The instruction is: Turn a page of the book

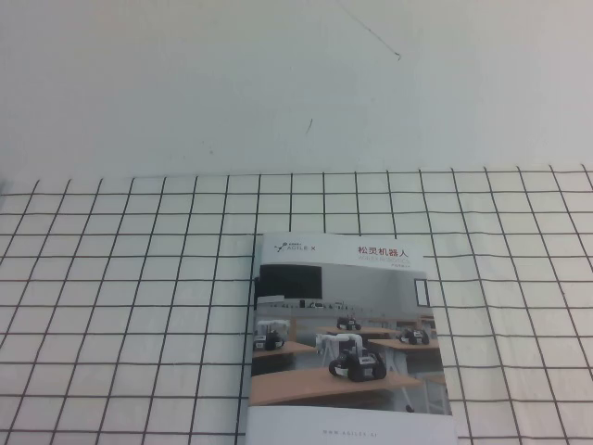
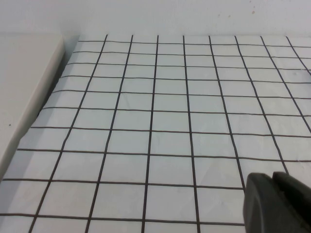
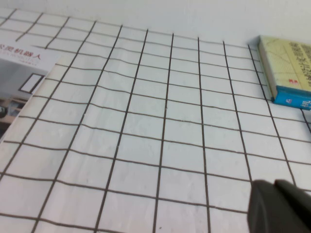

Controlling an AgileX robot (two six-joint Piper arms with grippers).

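The book (image 1: 347,334) lies closed on the checked cloth, near the front edge, a little right of the middle. Its page, the cover leaf (image 1: 345,357), faces up flat, showing the robot-classroom photo and the Chinese title. One corner of the book also shows in the right wrist view (image 3: 19,73). Neither arm shows in the high view. My left gripper (image 2: 273,180) hovers over bare cloth, fingers together, empty, with no book in its view. My right gripper (image 3: 275,186) is also shut and empty, over cloth well apart from the book's edge.
The white cloth with a black grid (image 1: 139,306) covers the table up to a white wall behind. A yellow and blue box (image 3: 289,73) lies on the cloth in the right wrist view. A bare beige table edge (image 2: 24,87) shows beside the cloth in the left wrist view.
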